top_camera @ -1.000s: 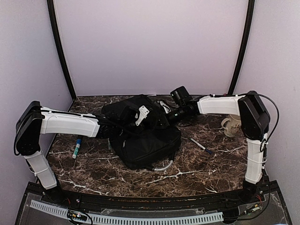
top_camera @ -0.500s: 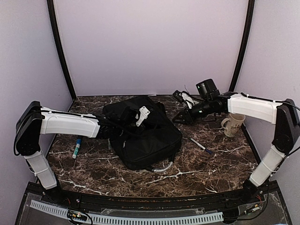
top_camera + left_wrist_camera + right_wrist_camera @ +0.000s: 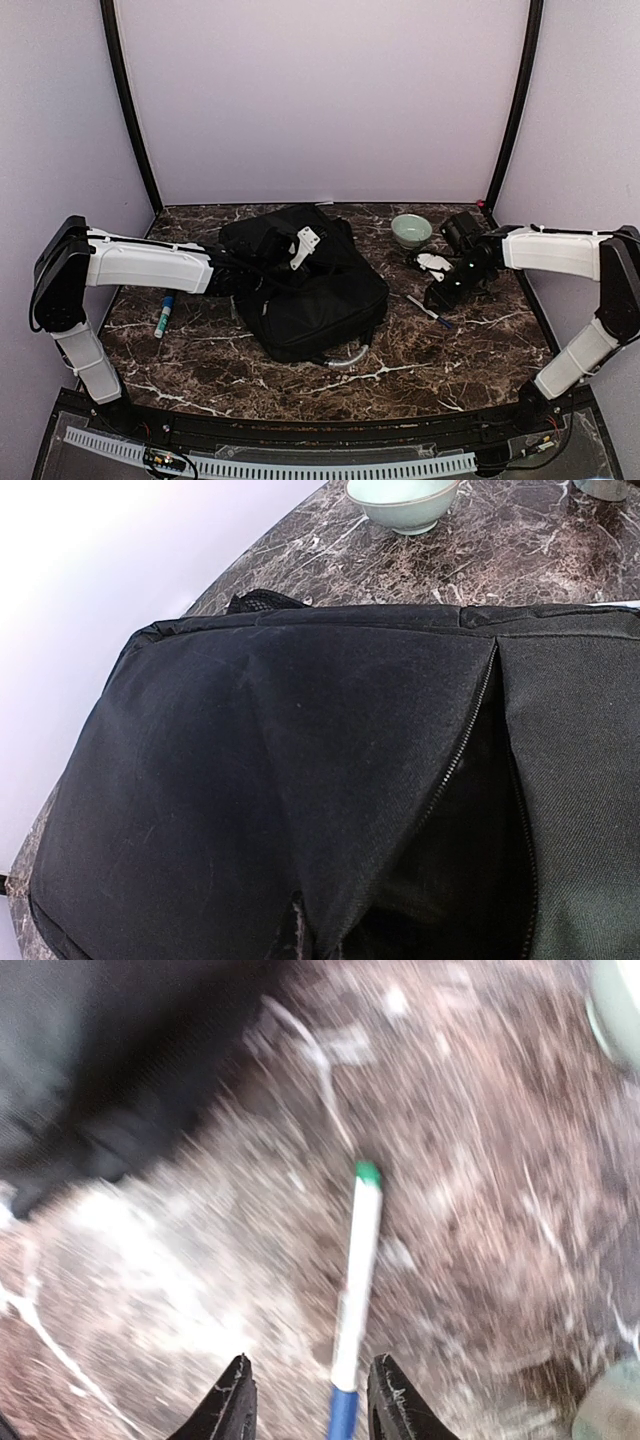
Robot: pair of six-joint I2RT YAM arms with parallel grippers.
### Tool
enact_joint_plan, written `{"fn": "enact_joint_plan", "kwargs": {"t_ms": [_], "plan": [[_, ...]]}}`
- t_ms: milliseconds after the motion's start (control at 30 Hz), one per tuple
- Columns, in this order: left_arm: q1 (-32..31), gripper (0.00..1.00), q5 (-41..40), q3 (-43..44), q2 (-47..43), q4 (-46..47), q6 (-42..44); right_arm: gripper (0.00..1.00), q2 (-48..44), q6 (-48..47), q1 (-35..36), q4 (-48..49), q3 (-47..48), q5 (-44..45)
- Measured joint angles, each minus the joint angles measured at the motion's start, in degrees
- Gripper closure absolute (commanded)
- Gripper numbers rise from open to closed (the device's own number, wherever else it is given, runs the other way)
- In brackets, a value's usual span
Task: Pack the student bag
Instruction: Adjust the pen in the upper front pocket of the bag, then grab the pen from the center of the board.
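Pen point(image 3: 355, 1280) is spotted running 6-to-12 o'clock out from the partly spread, empty right gripper point(image 3: 312, 1365) (easy straddle), with the student bag point(image 3: 310, 295) parked at 9, flap pinched by the clenched left gripper point(image 3: 300, 250).

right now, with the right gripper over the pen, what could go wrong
The pen lies flat on the table under the open right gripper; it could roll or skid away as the jaws close. The bag has a narrow zip gap that seems pinched open by the left gripper; a slip would shut it. The bowl sits near the right arm and could get knocked.
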Motion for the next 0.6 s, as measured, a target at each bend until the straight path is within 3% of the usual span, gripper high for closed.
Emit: {"fn": "enact_joint_plan", "kwargs": {"t_ms": [233,600], "plan": [[0.0,0.98,0.2,0.0,0.0,-0.1,-0.2,0.60,4.2,-0.4,-1.8,-2.6,-0.2,6.9],[0.0,0.97,0.4,0.5,0.0,-0.9,-0.2,0.61,7.3,-0.4,-2.1,-3.9,-0.2,6.8]]}}
